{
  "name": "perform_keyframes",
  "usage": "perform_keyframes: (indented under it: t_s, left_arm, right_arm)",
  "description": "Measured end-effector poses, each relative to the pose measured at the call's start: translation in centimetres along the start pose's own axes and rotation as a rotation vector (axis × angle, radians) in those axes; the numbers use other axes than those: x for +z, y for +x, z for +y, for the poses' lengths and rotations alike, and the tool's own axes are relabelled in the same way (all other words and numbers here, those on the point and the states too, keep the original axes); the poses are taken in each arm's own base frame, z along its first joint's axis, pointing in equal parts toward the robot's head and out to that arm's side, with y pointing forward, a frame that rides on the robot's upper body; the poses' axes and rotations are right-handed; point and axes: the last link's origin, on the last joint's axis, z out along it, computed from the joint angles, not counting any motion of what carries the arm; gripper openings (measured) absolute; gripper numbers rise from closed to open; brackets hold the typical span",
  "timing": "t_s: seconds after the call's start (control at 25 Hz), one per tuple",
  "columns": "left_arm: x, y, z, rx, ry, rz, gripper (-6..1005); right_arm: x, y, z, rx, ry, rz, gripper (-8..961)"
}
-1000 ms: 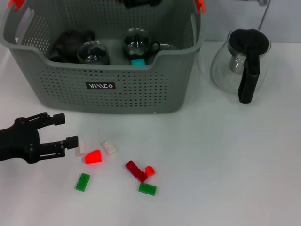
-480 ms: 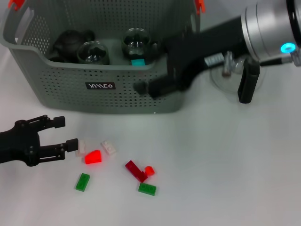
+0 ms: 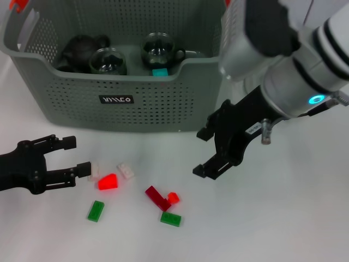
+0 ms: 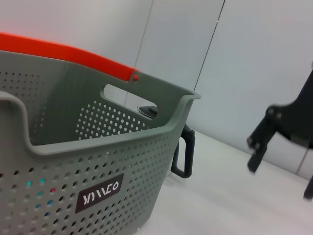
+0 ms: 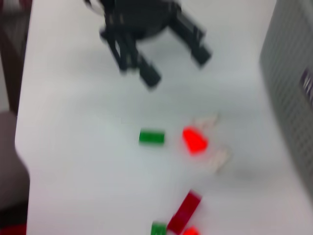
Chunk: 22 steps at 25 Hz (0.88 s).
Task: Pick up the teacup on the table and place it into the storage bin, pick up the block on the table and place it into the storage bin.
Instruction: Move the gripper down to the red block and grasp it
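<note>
The storage bin (image 3: 136, 114) stands at the back left. It holds two glass teacups (image 3: 108, 61), a black teapot and a teal block. No teacup shows on the table itself. Several small blocks lie in front of the bin, among them a red one (image 3: 108, 182), a dark red one (image 3: 157, 198) and a green one (image 3: 96, 210). My left gripper (image 3: 76, 154) is open, low at the left, its fingertips just short of a white block (image 3: 94, 171). To the right of the blocks my right gripper (image 3: 203, 153) hangs open and holds nothing. The right wrist view looks down on the red block (image 5: 194, 140) and the left gripper (image 5: 177, 68).
My right arm covers most of the glass pitcher at the back right; its black handle (image 4: 185, 156) shows past the bin's corner (image 4: 181, 105) in the left wrist view. The table's front edge (image 5: 22, 122) runs on the near side of the left gripper.
My right arm has swung in from the upper right, passed the bin's front corner and come down over the table beside the blocks. The left gripper has barely moved.
</note>
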Motion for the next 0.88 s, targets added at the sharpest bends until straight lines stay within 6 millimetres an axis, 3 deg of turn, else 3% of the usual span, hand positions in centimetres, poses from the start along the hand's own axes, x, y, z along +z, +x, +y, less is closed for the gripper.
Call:
perform_keyframes:
  t_s: [0.36, 0.72, 0.88]
  left_arm:
    - [0.1, -0.2, 0.2, -0.007, -0.002, 0.007, 860]
    - [0.3, -0.2, 0.2, -0.016, 0.001, 0.01, 860]
    - [0.4, -0.2, 0.2, -0.018, 0.001, 0.011, 860]
  right_arm:
    - [5.2, -0.5, 0.1, -0.072, -0.037, 0.18, 790]
    - [8.3, -1.0, 0.9, -0.183, 0.004, 0.25, 773]
    - [9.5, -1.3, 1.4, -0.215, 0.028, 0.243, 664]
